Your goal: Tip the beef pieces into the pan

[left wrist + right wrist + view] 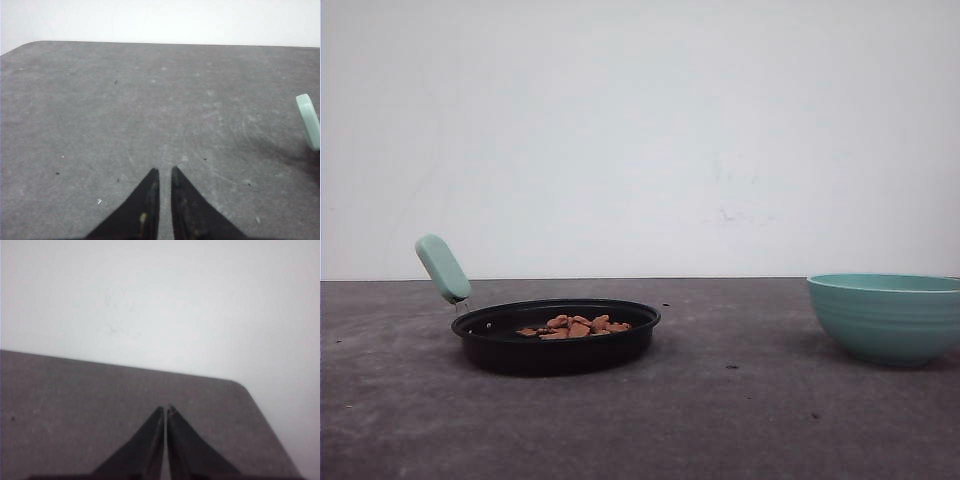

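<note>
The black pan sits on the grey table at the left, its mint-green handle angled up and to the left. The beef pieces lie as a small orange-brown heap inside the pan. My left gripper hangs over bare table, its jaws nearly together with nothing between them; the tip of the pan's handle shows at the edge of the left wrist view. My right gripper is shut and holds nothing, pointing toward a rounded table corner and the white wall.
A teal ribbed bowl stands at the right side of the table, upright and apart from the pan. The grey table runs back to a white wall. A few dark specks lie on the tabletop.
</note>
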